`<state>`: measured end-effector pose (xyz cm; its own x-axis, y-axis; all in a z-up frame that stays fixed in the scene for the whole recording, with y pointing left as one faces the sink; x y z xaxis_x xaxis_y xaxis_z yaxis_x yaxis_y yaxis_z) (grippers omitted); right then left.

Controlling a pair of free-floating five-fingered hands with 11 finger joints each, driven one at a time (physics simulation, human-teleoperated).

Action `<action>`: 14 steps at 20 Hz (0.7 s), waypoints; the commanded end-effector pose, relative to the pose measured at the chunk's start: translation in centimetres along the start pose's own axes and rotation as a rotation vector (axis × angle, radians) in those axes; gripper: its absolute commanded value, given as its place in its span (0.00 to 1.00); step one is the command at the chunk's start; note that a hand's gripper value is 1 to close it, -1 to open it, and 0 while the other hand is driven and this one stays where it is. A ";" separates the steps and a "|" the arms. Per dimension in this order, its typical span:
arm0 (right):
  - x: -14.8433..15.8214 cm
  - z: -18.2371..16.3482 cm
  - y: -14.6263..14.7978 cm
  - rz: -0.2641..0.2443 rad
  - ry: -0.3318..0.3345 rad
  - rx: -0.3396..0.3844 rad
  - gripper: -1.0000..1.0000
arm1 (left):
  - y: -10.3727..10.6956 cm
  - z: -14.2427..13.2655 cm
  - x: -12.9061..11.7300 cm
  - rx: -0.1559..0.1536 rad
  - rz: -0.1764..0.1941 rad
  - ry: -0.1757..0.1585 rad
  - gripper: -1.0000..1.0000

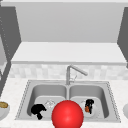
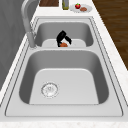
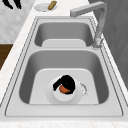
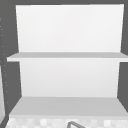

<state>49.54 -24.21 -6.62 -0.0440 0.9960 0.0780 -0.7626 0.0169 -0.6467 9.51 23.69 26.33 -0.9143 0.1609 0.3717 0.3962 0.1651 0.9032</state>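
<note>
The right hand (image 1: 89, 104) curls round a small orange thing (image 3: 64, 89) over a white plate (image 3: 75, 98) in the right basin — at about four o'clock from the faucet (image 1: 68, 75). A loose pinch could drop it off-plate. The left hand (image 1: 37, 110) hangs curled at seven o'clock.

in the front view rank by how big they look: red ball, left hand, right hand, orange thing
1. red ball, by far the largest, though it sits nearest the camera, which may inflate it.
2. left hand.
3. right hand.
4. orange thing, smallest, partly covered by the right hand curled round it.
</note>
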 end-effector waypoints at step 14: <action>-3.0 9.1 -5.3 0.029 -0.004 -0.126 0.00 | 0.0 0.0 0.0 0.000 0.000 0.000 0.50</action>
<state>48.37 -26.94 1.37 -0.0647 0.9957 0.0658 -0.7129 0.0000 -0.7013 9.51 23.69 26.33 -0.9143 0.1609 0.3717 0.3962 0.1651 0.9032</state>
